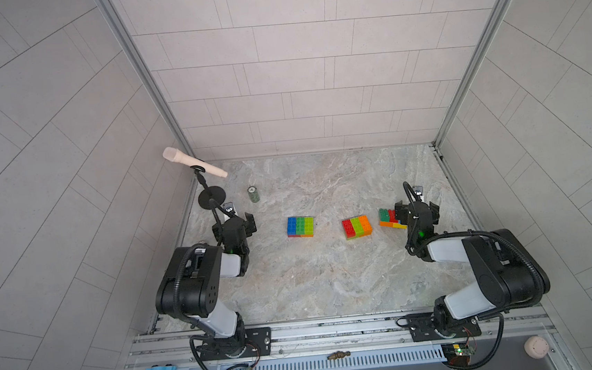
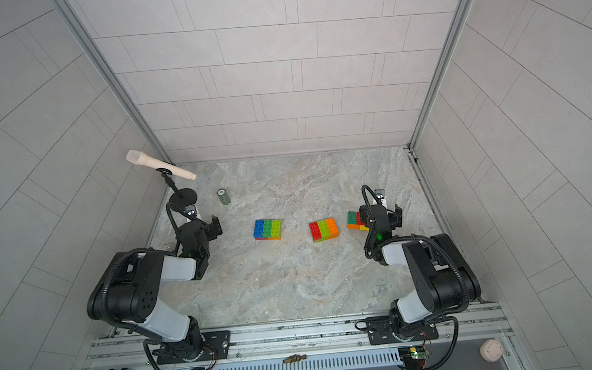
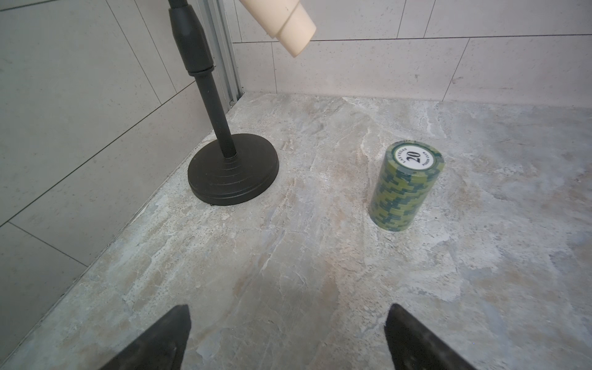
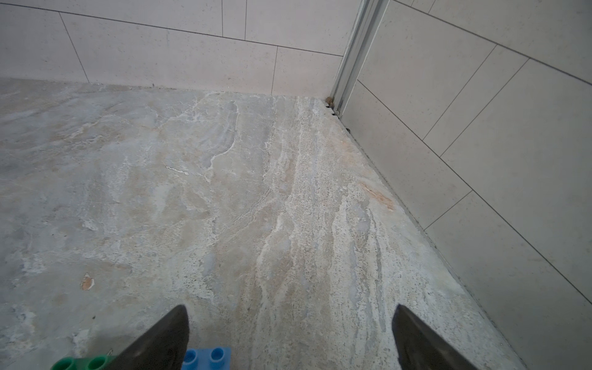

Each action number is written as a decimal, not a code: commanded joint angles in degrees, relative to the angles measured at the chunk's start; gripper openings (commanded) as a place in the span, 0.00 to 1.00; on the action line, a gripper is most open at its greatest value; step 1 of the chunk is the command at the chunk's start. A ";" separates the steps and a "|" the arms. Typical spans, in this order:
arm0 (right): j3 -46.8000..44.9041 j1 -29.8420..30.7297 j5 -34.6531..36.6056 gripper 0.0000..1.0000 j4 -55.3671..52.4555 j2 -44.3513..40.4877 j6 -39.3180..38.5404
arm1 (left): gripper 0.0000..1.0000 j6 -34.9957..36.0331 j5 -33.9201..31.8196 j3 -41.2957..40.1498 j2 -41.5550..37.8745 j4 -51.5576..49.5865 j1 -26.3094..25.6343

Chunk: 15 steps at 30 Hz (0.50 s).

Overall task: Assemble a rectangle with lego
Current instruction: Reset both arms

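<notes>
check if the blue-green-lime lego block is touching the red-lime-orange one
Apart. In a top view, a strip of bare tabletop shows plainly between the blue-green-lime lego block and the red-lime-orange lego block.

Soft, bright, even light fills every view. Shadows on the table (image 1: pixel 331 280) are faint. In both top views wall (image 1: pixel 49 140) lines run straight even near the edges. Wrist views are sharp, stretched at corners.
</notes>
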 commanded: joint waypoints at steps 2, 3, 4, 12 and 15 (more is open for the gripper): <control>-0.01 -0.09 -1.18 1.00 -2.88 -4.14 -1.12 | 1.00 0.76 -0.56 0.72 -0.63 0.30 -0.20; 0.06 -0.10 -1.37 1.00 -3.62 -4.76 -1.42 | 1.00 0.78 -0.56 0.67 -0.66 0.26 -0.12; -0.17 -0.17 -1.58 1.00 -3.57 -5.02 -1.40 | 1.00 0.80 -0.55 0.67 -0.60 0.30 -0.09; -1.04 -0.53 -2.70 1.00 0.47 -2.14 -1.23 | 0.99 0.93 -0.94 0.76 -0.62 0.30 -0.46; -1.27 -0.53 -2.70 1.00 1.24 -1.62 -1.06 | 1.00 1.18 -0.96 0.94 -0.54 0.23 -0.54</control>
